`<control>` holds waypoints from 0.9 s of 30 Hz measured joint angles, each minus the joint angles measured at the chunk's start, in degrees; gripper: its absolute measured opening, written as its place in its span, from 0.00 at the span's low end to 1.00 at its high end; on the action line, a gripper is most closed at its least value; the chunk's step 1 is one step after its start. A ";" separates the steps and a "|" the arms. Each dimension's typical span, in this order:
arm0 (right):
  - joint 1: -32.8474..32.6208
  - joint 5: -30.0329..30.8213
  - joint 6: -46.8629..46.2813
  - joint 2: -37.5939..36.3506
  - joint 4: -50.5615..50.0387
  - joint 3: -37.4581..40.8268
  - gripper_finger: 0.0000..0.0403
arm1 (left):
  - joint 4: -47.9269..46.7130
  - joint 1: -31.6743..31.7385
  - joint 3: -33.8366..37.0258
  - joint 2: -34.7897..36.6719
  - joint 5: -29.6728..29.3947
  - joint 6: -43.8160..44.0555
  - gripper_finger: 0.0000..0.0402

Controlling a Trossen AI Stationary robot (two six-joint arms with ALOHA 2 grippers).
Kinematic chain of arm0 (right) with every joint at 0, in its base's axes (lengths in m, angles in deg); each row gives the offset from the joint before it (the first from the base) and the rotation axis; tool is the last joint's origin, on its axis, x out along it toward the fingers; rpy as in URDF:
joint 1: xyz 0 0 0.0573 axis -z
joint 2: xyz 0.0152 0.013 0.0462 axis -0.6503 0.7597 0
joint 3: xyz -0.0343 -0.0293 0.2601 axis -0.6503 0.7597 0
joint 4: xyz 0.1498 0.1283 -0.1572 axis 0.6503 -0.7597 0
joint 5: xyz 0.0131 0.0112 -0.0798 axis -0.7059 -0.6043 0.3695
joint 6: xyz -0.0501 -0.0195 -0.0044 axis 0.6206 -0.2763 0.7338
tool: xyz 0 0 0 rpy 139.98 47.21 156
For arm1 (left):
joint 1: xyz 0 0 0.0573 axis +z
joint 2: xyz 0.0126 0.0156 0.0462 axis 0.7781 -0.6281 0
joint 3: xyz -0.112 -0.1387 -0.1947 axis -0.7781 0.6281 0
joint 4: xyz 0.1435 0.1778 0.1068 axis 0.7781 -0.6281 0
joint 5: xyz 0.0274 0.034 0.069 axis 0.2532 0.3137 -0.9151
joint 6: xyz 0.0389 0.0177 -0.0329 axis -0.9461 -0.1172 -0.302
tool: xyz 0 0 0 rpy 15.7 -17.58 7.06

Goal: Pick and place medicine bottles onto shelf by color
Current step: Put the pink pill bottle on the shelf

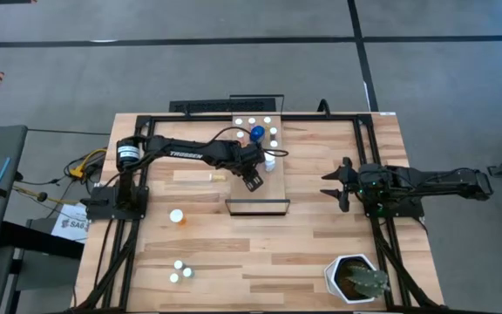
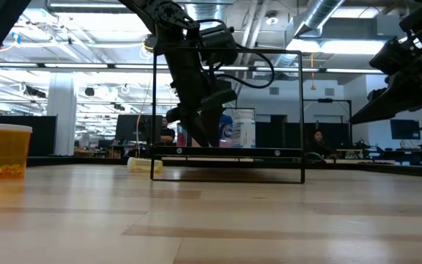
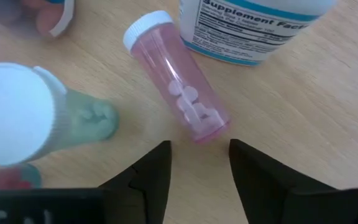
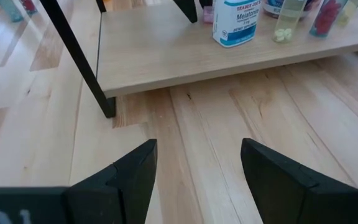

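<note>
Pink medicine bottle [image 3: 178,78] lies tipped on its side on the shelf [image 1: 279,174], just beside the big white-and-blue supplement bottle [image 3: 253,28]. I see my left gripper [image 3: 199,163] hovering right over it, fingers parted, gripping nothing. My right gripper [image 1: 338,185] waits well clear of the shelf, spread wide and empty. An orange bottle [image 2: 7,150] stands on the table, away from the shelf.
</note>
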 joint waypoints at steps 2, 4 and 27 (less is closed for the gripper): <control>-0.02 -0.01 0.01 0.01 -0.19 0.00 0.63 | -0.15 -0.02 0.00 0.00 -0.06 0.06 0.36; 0.00 -0.01 0.00 -0.01 -0.52 0.00 0.63 | -0.28 -0.02 0.00 0.11 0.10 0.35 0.36; -0.02 -0.01 0.00 0.01 -0.62 0.00 0.63 | 5.15 -1.82 0.04 2.71 -6.67 5.66 0.35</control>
